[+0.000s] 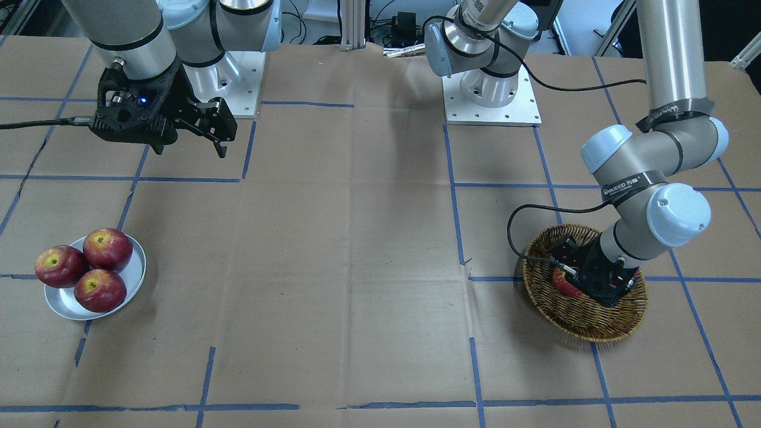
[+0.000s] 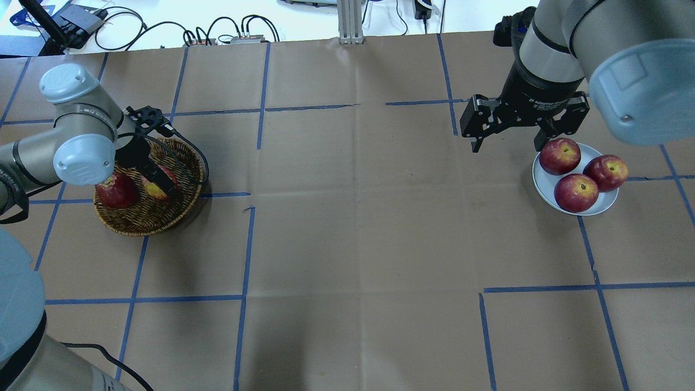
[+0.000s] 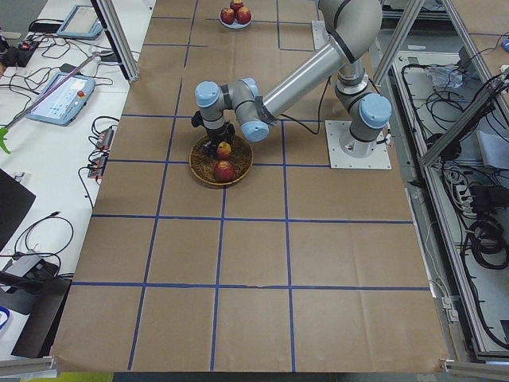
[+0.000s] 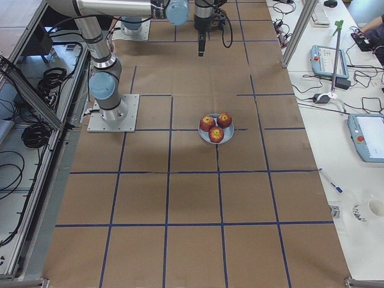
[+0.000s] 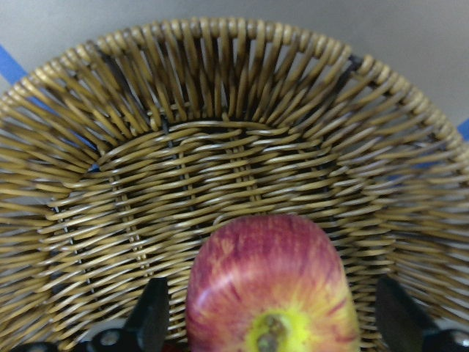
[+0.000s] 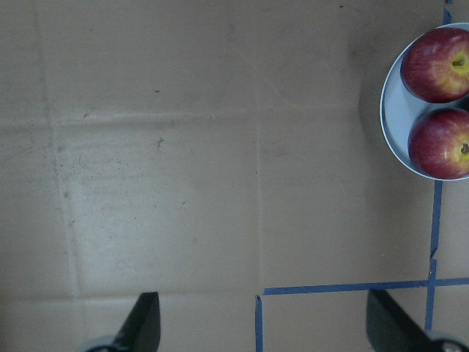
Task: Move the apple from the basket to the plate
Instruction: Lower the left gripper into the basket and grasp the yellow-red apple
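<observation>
My left gripper, jaws apart astride the apple in the basket, may close off-centre and roll it away.

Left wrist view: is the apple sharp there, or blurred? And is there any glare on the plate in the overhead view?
Left wrist view: the apple, very close to the lens, looks slightly soft, while the basket weave behind it is crisp. Overhead view: the plate is evenly lit, with no hard glare.
</observation>
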You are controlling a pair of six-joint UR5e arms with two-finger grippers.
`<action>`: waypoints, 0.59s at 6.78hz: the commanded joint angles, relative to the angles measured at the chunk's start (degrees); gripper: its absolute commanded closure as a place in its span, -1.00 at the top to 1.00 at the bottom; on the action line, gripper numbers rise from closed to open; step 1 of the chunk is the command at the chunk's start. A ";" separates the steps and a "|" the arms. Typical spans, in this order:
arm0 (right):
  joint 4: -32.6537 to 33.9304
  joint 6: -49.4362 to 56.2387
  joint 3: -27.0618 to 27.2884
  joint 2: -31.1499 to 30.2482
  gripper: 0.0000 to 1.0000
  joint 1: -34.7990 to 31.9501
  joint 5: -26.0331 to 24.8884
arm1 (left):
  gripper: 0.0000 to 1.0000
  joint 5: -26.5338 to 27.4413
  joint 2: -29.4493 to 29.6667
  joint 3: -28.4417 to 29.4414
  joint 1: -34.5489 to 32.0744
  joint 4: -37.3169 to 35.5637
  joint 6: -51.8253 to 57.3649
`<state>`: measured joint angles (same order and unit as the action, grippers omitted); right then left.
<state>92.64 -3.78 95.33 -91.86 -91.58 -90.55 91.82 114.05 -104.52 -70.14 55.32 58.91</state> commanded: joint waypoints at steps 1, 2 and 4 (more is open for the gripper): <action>0.00 0.00 -0.06 -0.08 1.00 0.00 0.11 | 0.66 -0.24 0.21 -0.42 0.00 -0.65 0.06; 0.00 0.00 -0.06 -0.08 1.00 0.00 0.20 | 0.65 -0.07 0.21 -0.34 0.00 -0.65 -0.20; 0.00 -0.09 0.03 -0.17 1.00 0.00 0.29 | 0.65 0.02 0.56 -0.68 0.00 -0.83 -0.29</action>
<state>92.64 -3.80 95.29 -91.99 -91.58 -90.34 91.80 114.46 -104.98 -70.14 54.60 58.68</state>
